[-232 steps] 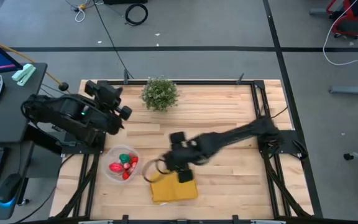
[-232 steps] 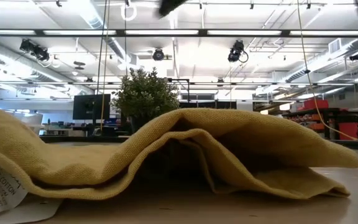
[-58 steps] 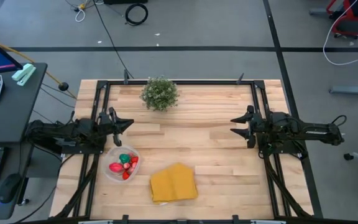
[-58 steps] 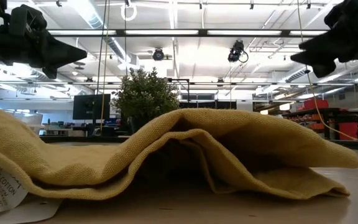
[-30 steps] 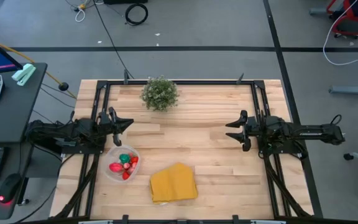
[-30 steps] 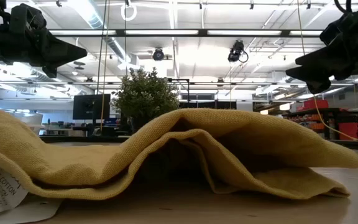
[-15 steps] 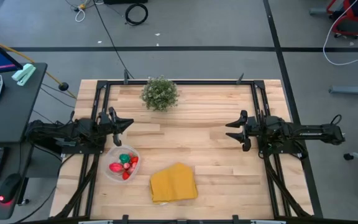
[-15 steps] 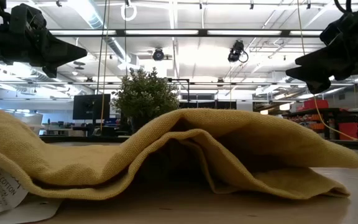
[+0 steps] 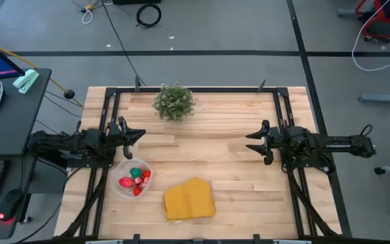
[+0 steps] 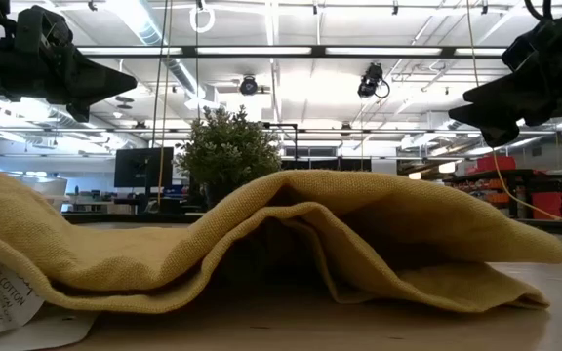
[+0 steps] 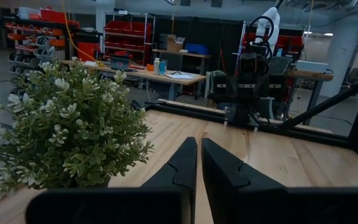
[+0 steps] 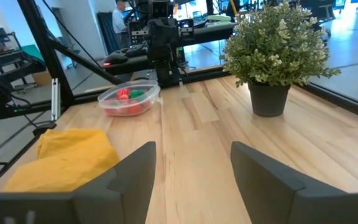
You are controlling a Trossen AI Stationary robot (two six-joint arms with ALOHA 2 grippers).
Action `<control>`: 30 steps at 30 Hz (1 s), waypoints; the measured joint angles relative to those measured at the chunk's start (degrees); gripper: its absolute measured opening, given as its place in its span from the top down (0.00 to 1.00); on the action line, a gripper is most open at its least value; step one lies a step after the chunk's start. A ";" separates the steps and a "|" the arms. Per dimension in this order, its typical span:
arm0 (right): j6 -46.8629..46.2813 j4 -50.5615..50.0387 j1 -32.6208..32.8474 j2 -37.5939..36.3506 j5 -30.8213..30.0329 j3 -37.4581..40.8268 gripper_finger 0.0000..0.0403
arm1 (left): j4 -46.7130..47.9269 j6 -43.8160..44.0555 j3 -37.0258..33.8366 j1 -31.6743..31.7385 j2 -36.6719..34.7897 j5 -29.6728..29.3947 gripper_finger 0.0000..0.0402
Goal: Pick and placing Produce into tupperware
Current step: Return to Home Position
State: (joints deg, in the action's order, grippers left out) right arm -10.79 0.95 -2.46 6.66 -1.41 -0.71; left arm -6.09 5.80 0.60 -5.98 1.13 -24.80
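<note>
The tupperware (image 9: 133, 179), a round clear container, sits on the table near the left front. Inside it lies the produce (image 9: 135, 180), small red pieces and a green one, also seen in the right wrist view (image 12: 127, 94). My left gripper (image 9: 139, 133) hangs level above the table at the left edge, just beyond the tupperware, and is shut with nothing in it (image 11: 198, 143). My right gripper (image 9: 250, 142) hangs level at the right edge, pointing across the table, and is open with nothing between its fingers (image 12: 192, 152).
A folded yellow cloth (image 9: 189, 199) lies near the front edge, right of the tupperware, and fills the low view (image 10: 261, 239). A potted green plant (image 9: 174, 102) stands at the far edge. Bare wood lies between the two arms.
</note>
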 joint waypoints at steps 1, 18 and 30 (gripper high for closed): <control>0.00 0.00 0.00 0.00 0.00 0.00 0.46 | 0.00 0.02 0.00 0.00 0.00 0.00 0.93; 0.00 0.00 0.00 0.00 0.00 0.00 0.46 | -0.01 0.02 0.00 0.01 0.00 0.00 0.91; 0.00 -0.01 0.00 0.00 0.00 0.00 0.46 | -0.02 0.02 0.00 0.00 0.00 0.00 0.94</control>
State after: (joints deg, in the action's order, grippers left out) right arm -10.79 0.94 -2.46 6.66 -1.41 -0.71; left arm -6.11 5.82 0.60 -5.98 1.13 -24.80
